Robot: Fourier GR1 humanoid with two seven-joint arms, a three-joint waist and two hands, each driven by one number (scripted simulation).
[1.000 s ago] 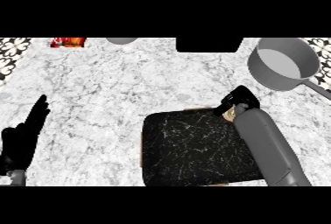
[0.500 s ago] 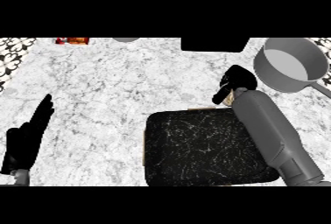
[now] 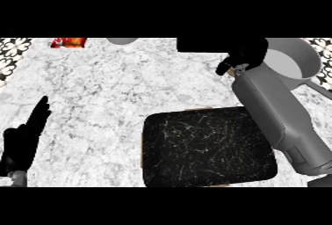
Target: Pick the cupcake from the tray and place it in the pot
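Cupcake: not clearly visible; judging by the curled right hand, it is probably held inside it, with only a small pale bit showing under the fingers.
Right hand [image 3: 245, 56]: black, fingers curled as if round a small thing, raised beside the near-left rim of the pot, not yet over its opening.
Grey metal pot [image 3: 310, 61]: at the counter's far right corner, its pale inside showing, handle running off to the right.
Black speckled square tray [image 3: 206, 151]: on the white marble counter [image 3: 123, 92], near the front, with nothing on it.
Left hand [image 3: 24, 140]: resting at the left edge, fingers straight and up.
Risk: letting go here would likely drop the cupcake on the rim or on the counter just outside the pot, since the hand sits short of the opening.
Risk: the forearm passes close to the pot wall; a sideways sweep could nudge the pot.
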